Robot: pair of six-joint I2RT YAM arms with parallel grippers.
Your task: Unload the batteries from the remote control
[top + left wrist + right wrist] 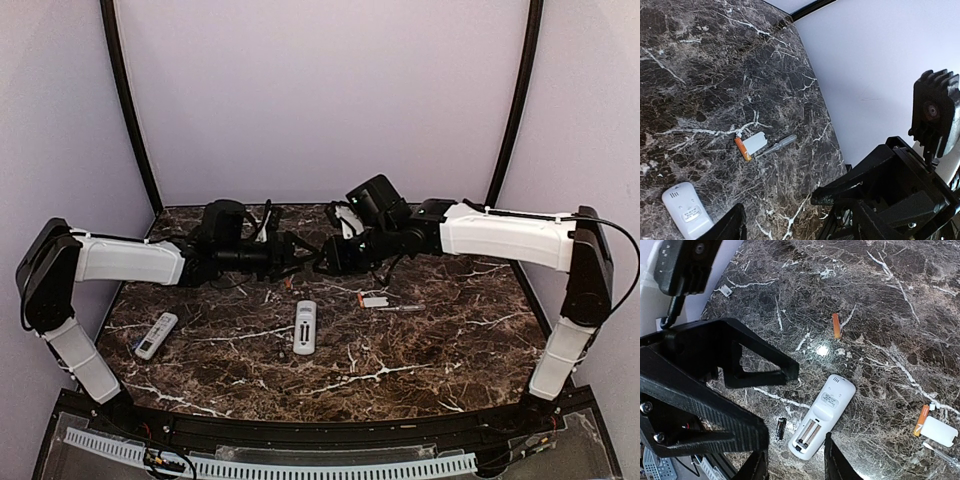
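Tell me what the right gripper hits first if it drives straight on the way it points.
Probably the white remote, lying with its battery bay open, in line between the fingers of the right gripper; depth is unclear.

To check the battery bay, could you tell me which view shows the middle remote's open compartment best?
Right wrist: the remote lies back up, its uncovered compartment plain. In top external the remote is a small white bar; left wrist catches only its other end.

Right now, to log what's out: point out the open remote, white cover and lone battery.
open remote [822, 417], right wrist view, middle of back.
white cover [939, 432], right wrist view, its centre.
lone battery [836, 326], right wrist view, mid-length.
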